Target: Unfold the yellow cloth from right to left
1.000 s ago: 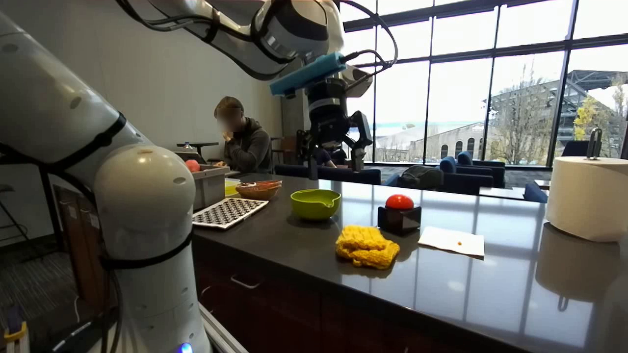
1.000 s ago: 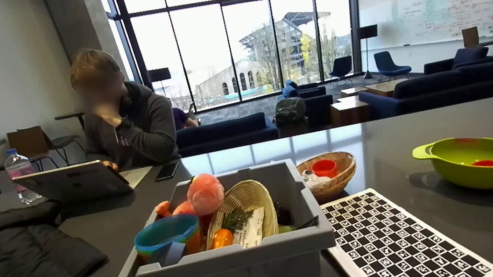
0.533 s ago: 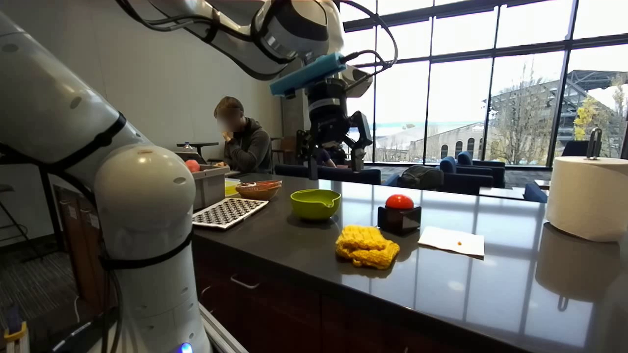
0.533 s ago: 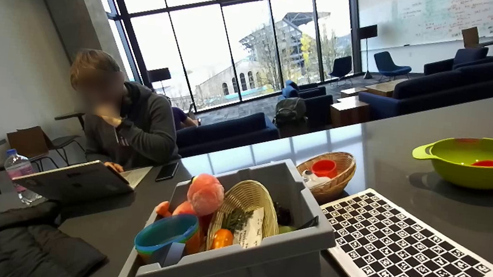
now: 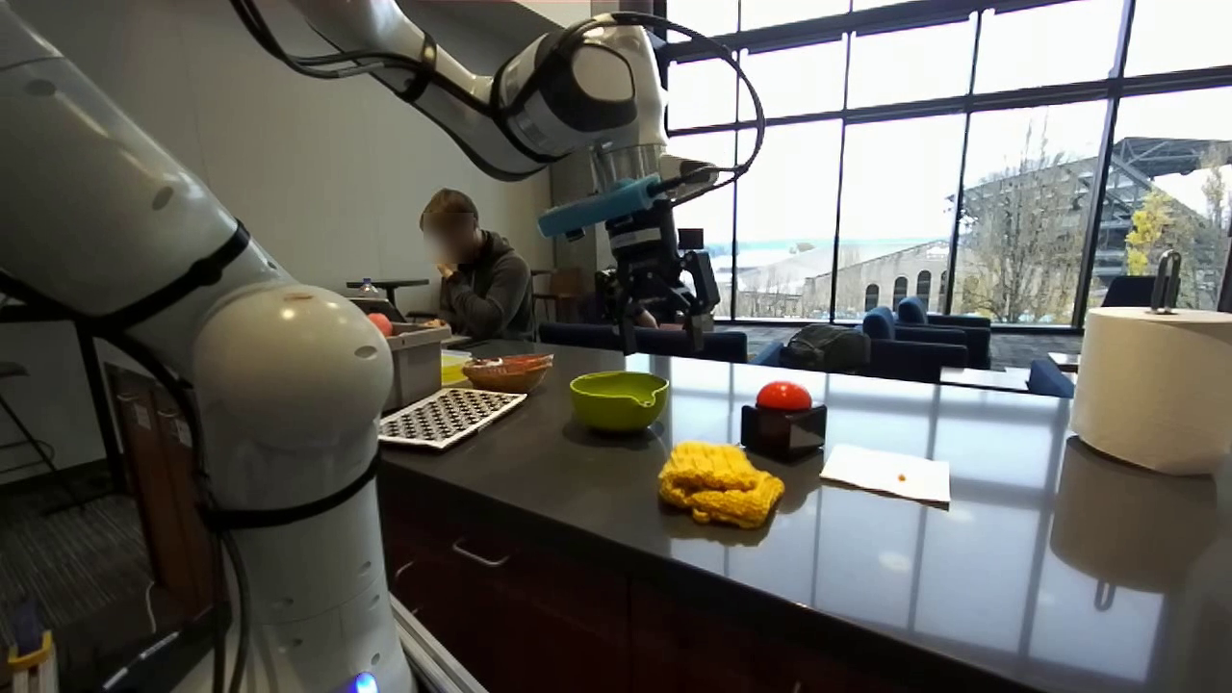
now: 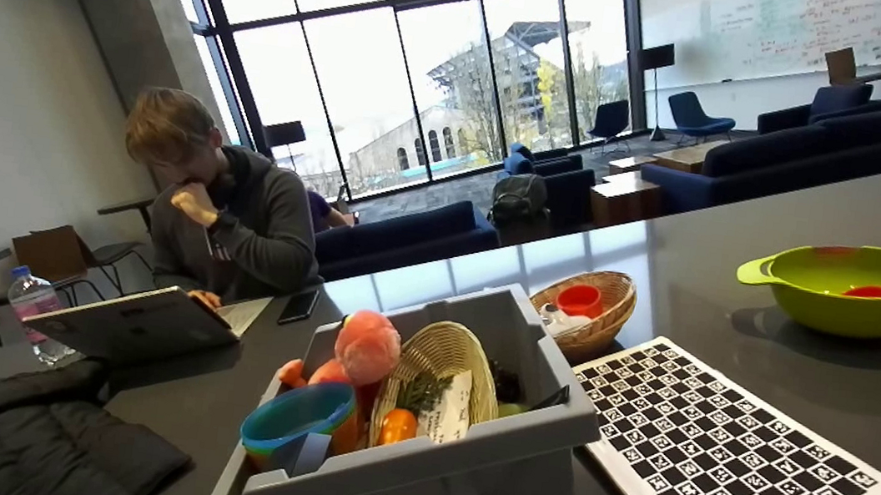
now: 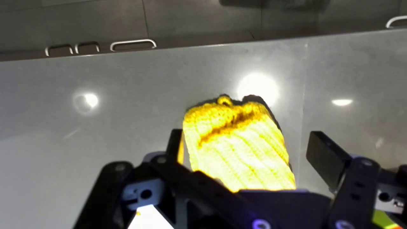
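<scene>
Yellow cloth [image 5: 720, 484] lies folded on the worktop [image 5: 568, 481], right of the green bowl [image 5: 616, 416]; the wide-spread hand [image 5: 662, 339] hangs above.

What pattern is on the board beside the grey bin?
The board: black-and-white checks, small black markings in the white squares; clearest in an exterior view.

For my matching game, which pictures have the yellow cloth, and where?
In an exterior view: knitted yellow cloth, below center, slightly right.
In an exterior view: no cloth; green spouted bowl at right.
In the wrist view: cloth near the middle.
Shared landmark: gray countertop, in all three.
</scene>
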Robot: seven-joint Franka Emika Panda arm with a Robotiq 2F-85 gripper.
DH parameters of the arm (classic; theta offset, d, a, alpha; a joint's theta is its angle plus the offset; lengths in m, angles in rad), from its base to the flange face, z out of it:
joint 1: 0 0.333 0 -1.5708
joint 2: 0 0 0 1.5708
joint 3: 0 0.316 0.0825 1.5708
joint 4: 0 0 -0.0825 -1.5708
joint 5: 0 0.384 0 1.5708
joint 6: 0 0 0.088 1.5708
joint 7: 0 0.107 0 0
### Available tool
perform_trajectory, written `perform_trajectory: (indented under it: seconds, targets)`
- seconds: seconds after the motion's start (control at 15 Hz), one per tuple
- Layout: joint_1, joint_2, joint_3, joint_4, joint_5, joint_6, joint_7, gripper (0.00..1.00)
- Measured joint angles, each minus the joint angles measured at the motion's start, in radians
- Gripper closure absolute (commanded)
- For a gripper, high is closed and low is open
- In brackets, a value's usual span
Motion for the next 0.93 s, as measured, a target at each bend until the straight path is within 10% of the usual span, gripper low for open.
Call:
perform_trajectory:
  seconds: [0.93]
  targets:
    - [0.038, 0.295, -0.059, 0.083, 0.281, 0.353, -0.043, 0.0]
